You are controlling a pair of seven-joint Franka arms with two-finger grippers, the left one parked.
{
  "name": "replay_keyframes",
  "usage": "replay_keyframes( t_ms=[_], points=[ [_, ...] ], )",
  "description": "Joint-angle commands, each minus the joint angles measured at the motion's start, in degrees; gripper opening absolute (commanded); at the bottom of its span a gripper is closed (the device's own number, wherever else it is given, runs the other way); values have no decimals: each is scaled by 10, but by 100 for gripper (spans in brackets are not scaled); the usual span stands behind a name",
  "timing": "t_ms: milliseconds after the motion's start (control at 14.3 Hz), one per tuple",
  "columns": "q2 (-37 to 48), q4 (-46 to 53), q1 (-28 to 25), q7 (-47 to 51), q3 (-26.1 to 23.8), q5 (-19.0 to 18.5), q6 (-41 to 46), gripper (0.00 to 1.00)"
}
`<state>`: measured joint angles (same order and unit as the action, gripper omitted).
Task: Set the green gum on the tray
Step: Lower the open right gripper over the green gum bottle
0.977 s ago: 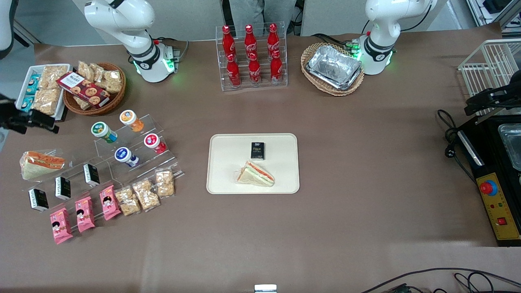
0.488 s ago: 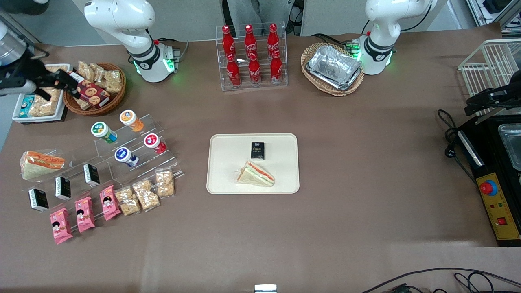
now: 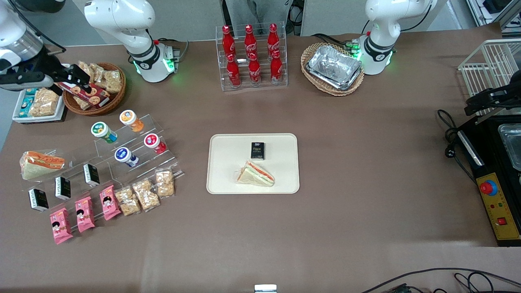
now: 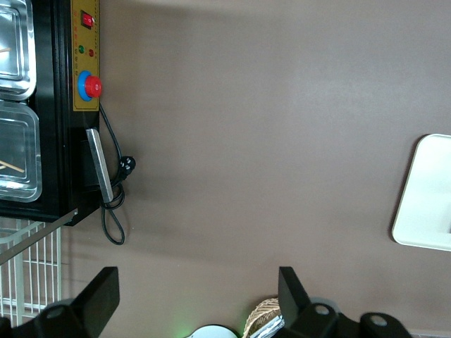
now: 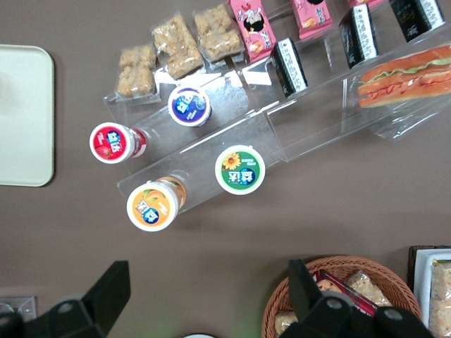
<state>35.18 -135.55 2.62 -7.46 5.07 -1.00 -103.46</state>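
Currently, your inventory reads as follows: the gripper [image 3: 79,79] hangs with its fingers [image 5: 113,289] spread wide and holding nothing, above the wicker basket of snacks [image 3: 95,106] near the bench corner at the working arm's end, farther from the front camera than the gum rack. You will find the green gum [image 3: 102,132] standing on the upper step of the clear acrylic stand [image 3: 134,156], lid up, just beside the orange-lidded bottle [image 3: 130,120]; in the wrist view the green gum [image 5: 240,170] sits apart from both fingers. One step lower and nearer the front camera stand the red-lidded bottle [image 3: 154,143] and the blue-lidded bottle [image 3: 125,156]. You have the tray [image 3: 228,162] lying flat at mid-bench, well apart from the stand, carrying a small black box [image 3: 257,150] and a wrapped sandwich wedge [image 3: 255,175] nearer the front edge. Toward the front edge at the working arm's end lie three pink packets [image 3: 83,213], crisp-rice bars [image 3: 144,193], black boxes [image 3: 63,188] and another sandwich [image 3: 40,164]. Cola bottles [image 3: 251,57] fill a clear rack at the bench edge farthest from the front camera.
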Motion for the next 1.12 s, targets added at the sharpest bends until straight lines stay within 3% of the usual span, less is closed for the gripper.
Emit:
replay_keyframes(
  t_ms=[0, 279, 1047],
  points=[
    [-52, -13, 5, -5, 2, -8, -45, 100],
    [-77, -81, 5, -5, 1, -8, -148, 100],
    [-169, -87, 18, -11, 2, -9, -225, 100]
  ],
)
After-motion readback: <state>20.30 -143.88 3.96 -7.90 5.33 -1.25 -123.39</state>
